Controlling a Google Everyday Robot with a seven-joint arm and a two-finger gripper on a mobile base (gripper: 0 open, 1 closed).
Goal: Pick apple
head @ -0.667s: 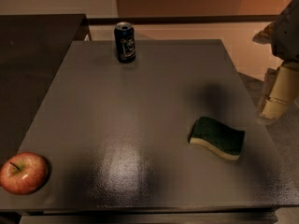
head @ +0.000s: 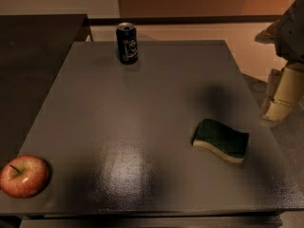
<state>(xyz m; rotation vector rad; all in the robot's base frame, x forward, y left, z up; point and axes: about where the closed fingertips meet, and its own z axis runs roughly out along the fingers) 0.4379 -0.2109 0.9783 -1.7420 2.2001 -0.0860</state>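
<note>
The flat dark grey table [head: 142, 103] fills the frame. The cream two-finger gripper [head: 273, 115] hangs at the right edge; it is fully open. The round red apple [head: 23, 175] sits untouched at lower left. Judged to be the approach step, which calls for a long crossing past the green sponge [head: 221, 140].

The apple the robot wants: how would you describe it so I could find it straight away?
The big grey table fills the view; the gripper hangs past its right edge, near the green sponge. Look to the near-left corner, where the apple sits. It is the only round, red thing, unlike the dark can at the far edge.
</note>
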